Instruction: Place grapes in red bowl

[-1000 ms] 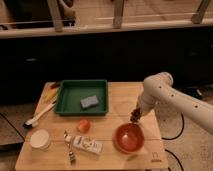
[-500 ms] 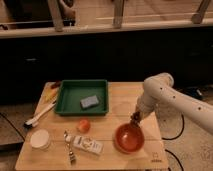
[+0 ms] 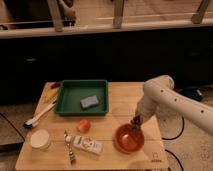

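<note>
The red bowl (image 3: 129, 140) stands on the wooden table (image 3: 115, 102) near its front right, and its paler inside shows nothing in it. My white arm reaches in from the right. My gripper (image 3: 135, 120) hangs just above the bowl's far rim. A small dark reddish lump, the grapes (image 3: 134, 122), sits at the gripper's tip, held off the table.
A green tray (image 3: 70, 95) with a grey sponge (image 3: 89, 102) stands at the back left. An orange fruit (image 3: 83, 125), a white cup (image 3: 40, 139), a white packet (image 3: 89, 145) and a brush (image 3: 37, 117) lie front left. The table's right edge is close to the bowl.
My gripper has moved level toward the bowl's far rim with the grapes. Nothing else on the table has moved.
</note>
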You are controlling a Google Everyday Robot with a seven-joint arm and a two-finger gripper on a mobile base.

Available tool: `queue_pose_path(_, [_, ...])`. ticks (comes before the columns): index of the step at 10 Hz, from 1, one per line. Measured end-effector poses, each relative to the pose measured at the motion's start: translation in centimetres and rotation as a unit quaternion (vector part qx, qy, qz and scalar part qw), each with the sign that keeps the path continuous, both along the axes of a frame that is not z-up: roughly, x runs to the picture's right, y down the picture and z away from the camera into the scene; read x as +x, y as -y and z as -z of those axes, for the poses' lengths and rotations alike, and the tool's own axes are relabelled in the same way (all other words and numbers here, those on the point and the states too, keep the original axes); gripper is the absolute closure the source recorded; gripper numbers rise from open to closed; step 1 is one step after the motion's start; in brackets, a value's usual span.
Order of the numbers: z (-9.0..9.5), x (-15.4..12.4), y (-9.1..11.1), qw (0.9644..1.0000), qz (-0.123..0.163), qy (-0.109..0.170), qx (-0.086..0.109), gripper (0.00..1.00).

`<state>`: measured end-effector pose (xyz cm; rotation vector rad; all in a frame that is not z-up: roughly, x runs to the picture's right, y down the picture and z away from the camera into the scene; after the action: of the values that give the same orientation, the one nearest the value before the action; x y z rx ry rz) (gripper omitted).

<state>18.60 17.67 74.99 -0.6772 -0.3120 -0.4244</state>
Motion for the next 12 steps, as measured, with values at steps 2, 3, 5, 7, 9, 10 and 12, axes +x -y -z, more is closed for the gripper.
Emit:
queue_pose_path(2, [0.7,-0.1,-0.7,1.0000,0.005,0.006,-0.003,0.98])
queue_pose_path(3, [1.0,-0.5,-1.0,0.9999,0.009,0.011,-0.005,0.98])
queue_pose_path(5, [1.3,-0.8,-1.4,0.9997,0.013,0.019,-0.007,0.98])
queue_pose_path(7, [1.7,-0.9,-1.9,0.9995,0.015,0.024,-0.010,0.94])
queue_pose_path(9, [2.2,-1.3,-2.4,0.9992,0.022,0.031,-0.014,0.91])
queue_pose_path(10, [2.3,-1.4,-2.5,0.9990,0.024,0.034,-0.014,0.86])
queue_pose_path(12, [2.5,-1.6,-2.6,0.9988,0.025,0.039,-0.015,0.85])
